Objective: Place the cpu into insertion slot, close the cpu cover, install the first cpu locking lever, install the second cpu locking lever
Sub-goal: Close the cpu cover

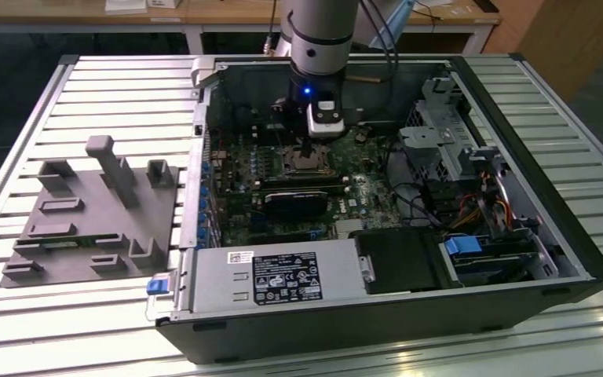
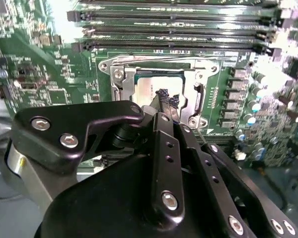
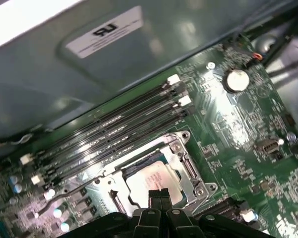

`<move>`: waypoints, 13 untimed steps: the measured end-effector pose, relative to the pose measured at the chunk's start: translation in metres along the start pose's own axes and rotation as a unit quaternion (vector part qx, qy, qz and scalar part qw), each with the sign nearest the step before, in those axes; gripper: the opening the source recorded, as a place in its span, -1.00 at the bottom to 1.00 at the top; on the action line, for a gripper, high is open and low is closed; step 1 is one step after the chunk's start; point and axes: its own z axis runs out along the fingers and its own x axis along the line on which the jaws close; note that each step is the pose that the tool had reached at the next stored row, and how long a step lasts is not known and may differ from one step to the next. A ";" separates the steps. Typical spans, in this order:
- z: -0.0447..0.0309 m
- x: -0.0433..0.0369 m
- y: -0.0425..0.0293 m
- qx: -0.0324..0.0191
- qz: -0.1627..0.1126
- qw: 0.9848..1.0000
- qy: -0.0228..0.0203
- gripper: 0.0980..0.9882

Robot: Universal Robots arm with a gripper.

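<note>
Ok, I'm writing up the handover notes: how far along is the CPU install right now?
Done: the cpu lies in the insertion slot, and the cpu cover looks lowered around it. In hand: the gripper, fingers together holding nothing, hangs just above the cpu's edge. Left: the locking levers; a thin lever juts out beside the socket, so latching looks unfinished.

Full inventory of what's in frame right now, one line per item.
computer case: 1, black, open, on slatted table
circuit board: 1, green, inside the case
cpu cover: 1, silver, on the board
cpu: 1, silver, within the cover's window
memory slots: 4, black, beside the cpu cover
power supply: 1, grey, case's edge nearest the exterior camera
fixture block: 1, grey, exterior view's left
arm: 1, grey, above the board
tool: 1, black, shut, over the cpu
</note>
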 end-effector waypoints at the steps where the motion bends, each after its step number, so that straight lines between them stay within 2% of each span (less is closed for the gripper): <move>1: 0.0001 0.0000 0.0000 0.000 -0.008 1.000 0.000 -0.99; 7: 0.0008 0.0000 0.0000 -0.001 -0.058 0.998 -0.002 -0.99; 13: 0.0012 0.0000 -0.0001 -0.005 -0.103 0.995 -0.001 -0.99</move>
